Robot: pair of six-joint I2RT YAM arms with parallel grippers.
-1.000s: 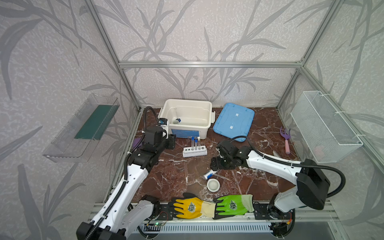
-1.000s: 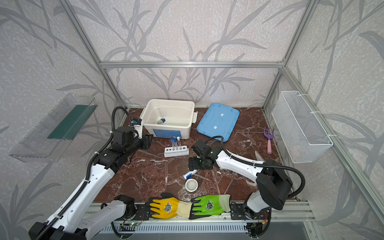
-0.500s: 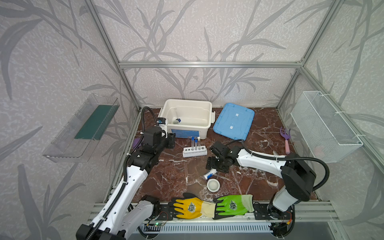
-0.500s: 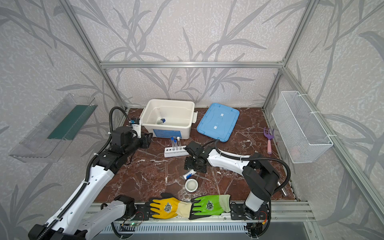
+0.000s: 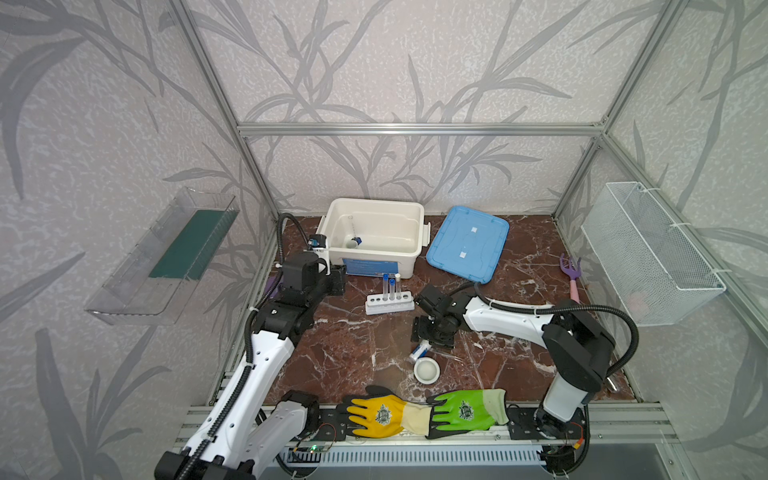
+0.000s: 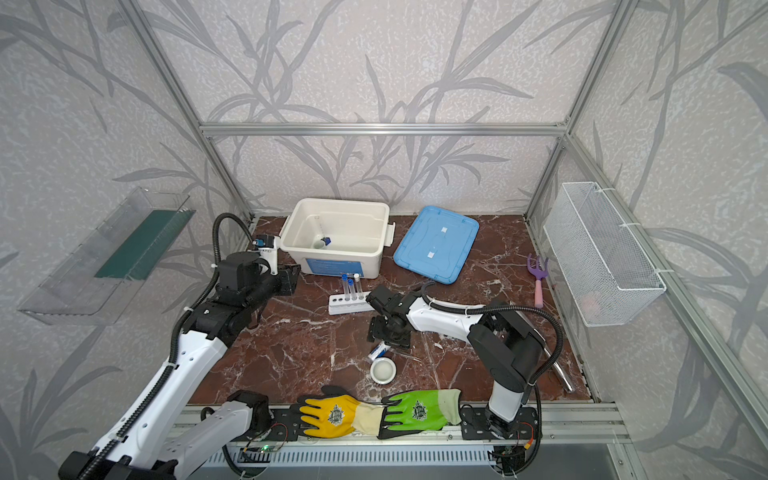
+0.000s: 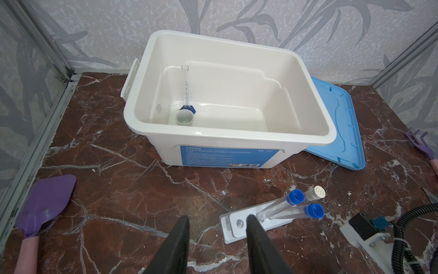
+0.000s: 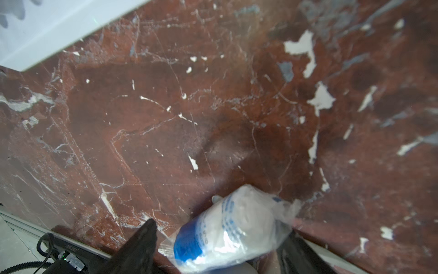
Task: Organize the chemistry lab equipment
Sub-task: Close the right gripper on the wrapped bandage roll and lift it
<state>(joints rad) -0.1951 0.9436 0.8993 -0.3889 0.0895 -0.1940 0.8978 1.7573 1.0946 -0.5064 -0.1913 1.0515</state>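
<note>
Because the blue-labelled vial (image 8: 233, 227) lies on its side on the surface (image 5: 353, 345), directly beneath the right tool (image 8: 220, 231), the coming move is judged to turn on how the vial's long axis is set against the line joining that tool's two fingers (image 8: 142, 244). In the right wrist view the vial, wrapped in clear plastic, is seen between the fingers, which are spread apart on either side of it. No firm clamp is shown, and whether the pads touch the wrapping cannot be told. The axis is slanted: the blue-capped end is turned toward one finger and the opposite end is angled off past the other, so the body is met neither squarely across nor end-on.

In both top views the vial is seen poking out from under the tool toward the front edge. The small white ceramic dish (image 5: 427, 370) lies just beside its blue end, and the metal tweezers (image 5: 449, 355) lie close by. A slanted closure is judged likely to swivel the vial or let the slippery wrapping slide, so a turn of the wrist may be called for before any squeeze.

The right arm is plainly the nearer one. The left tool (image 7: 216, 220) is held well apart from the vial, near the white six-hole rack (image 7: 233, 231) and in front of the white bin (image 7: 237, 137). Its fingers are parted with nothing between them.
</note>
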